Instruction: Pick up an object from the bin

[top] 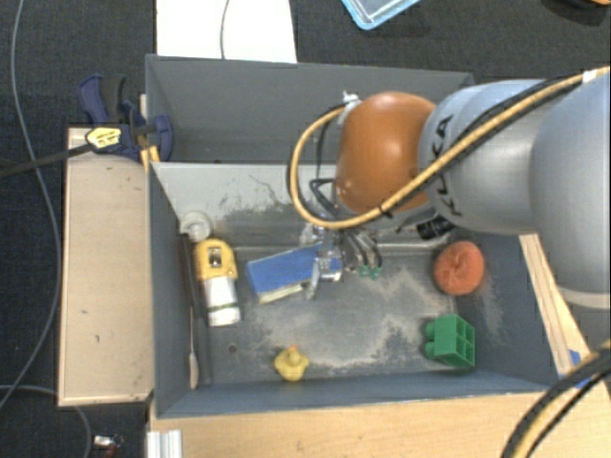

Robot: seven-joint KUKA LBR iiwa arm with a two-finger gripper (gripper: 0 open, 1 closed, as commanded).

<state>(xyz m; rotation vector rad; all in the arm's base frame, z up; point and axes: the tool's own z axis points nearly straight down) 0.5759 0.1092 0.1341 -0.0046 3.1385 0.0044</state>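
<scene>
Here the gripper [329,263] sat at the right end of a blue block [280,275], mid-bin [239,113].
Whether it was open or closed could not be told. The block looked like a sponge: probably light, soft and squashy, so a hold across its narrow width near the middle seemed safest.

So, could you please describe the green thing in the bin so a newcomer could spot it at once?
Start at the grey metal bin and go to the lower right corner of its floor in the view. There, just below the rusty-orange ball, sits the green block: the only green thing, boxy with square pockets.
</scene>
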